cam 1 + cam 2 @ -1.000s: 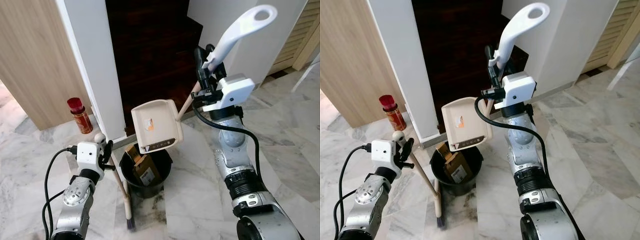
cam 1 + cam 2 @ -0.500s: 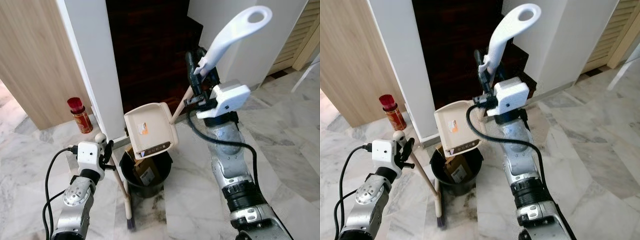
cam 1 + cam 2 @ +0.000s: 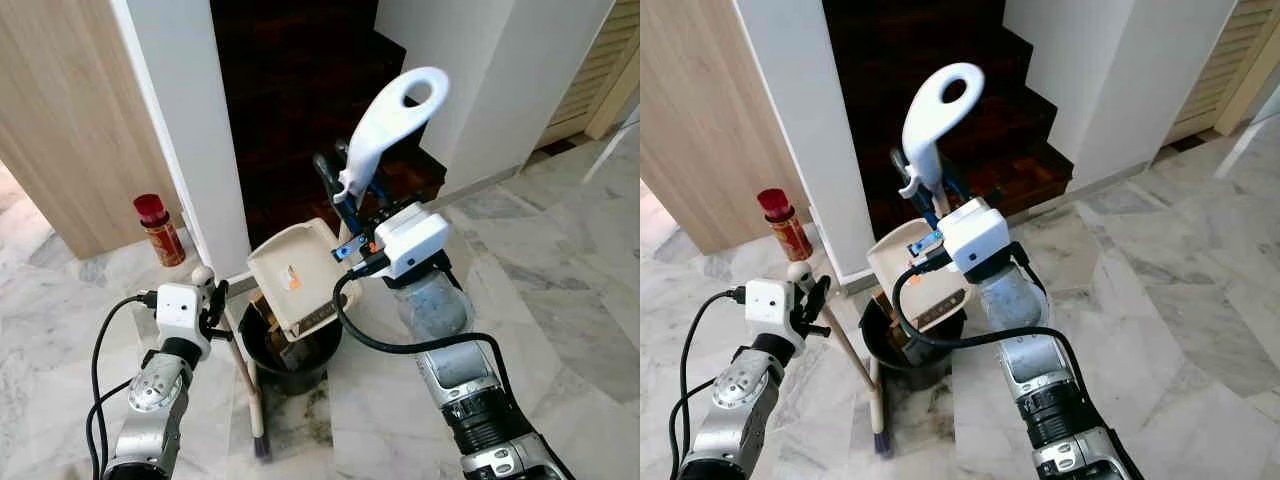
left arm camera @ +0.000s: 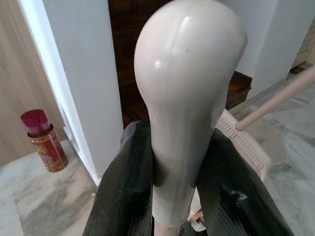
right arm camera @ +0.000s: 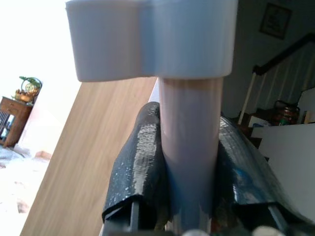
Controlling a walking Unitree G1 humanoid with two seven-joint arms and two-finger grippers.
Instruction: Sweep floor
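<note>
Right gripper (image 3: 345,195), jaws clamped on its white handle, holds the dustpan (image 3: 297,277) tipped steeply, pan mouth down over the black bin (image 3: 292,358). Left gripper (image 3: 212,305) grips the upright broom (image 3: 245,385), bristles on the marble floor (image 3: 560,300).

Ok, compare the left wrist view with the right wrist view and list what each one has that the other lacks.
Left wrist view, not the right: the broom's rounded cream knob, a red-capped can on the floor, and the dustpan's ribbed edge.
Right wrist view, not the left: a stair railing and a small wooden table.
Shared: black fingers shut around a pale handle, the left gripper's fingers and the right gripper's fingers.
</note>
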